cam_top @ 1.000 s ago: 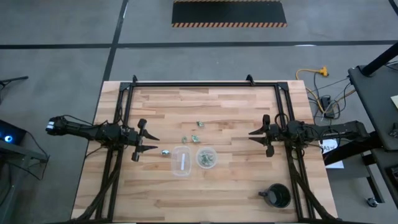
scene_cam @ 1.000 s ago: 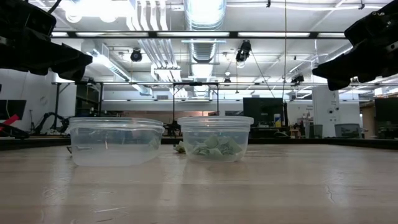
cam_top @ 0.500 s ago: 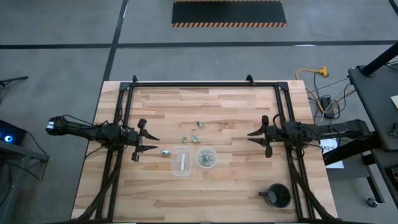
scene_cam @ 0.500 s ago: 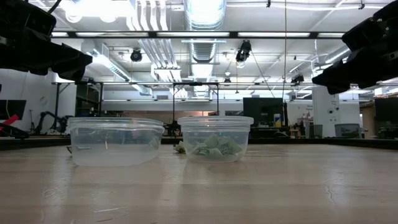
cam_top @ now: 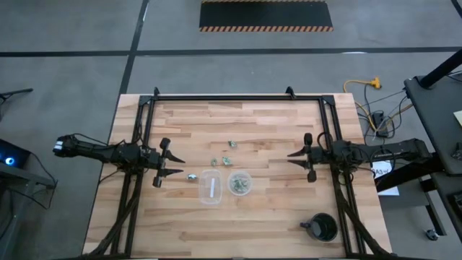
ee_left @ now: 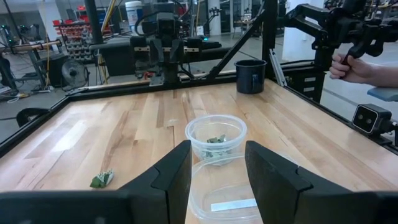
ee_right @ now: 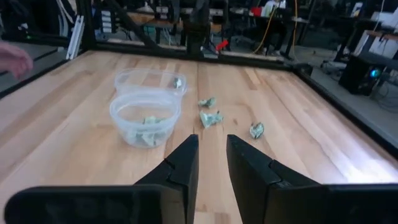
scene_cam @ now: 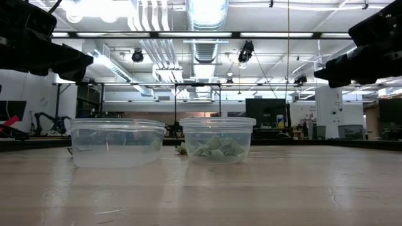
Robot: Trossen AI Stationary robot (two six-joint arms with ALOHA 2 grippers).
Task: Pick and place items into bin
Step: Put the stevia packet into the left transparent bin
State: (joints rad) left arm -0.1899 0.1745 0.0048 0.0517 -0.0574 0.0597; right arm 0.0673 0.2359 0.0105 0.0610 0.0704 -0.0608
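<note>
Several tiny pale green and silvery pieces lie loose on the wooden table: one, a pair and one. More lie inside a clear round cup. A second clear cup beside it holds a white strip. My left gripper hovers open at the table's left, pointing at the cups. My right gripper hovers open at the table's right, facing the cups and the loose pieces.
A black round mug-like object stands near the table's near right corner. A black frame runs along the far edge and both sides. A person's hand holds a device beyond the table. Bare wood lies between the cups and my right gripper.
My right gripper has turned slightly, staying in place over the table's right side. Nothing else has moved.
</note>
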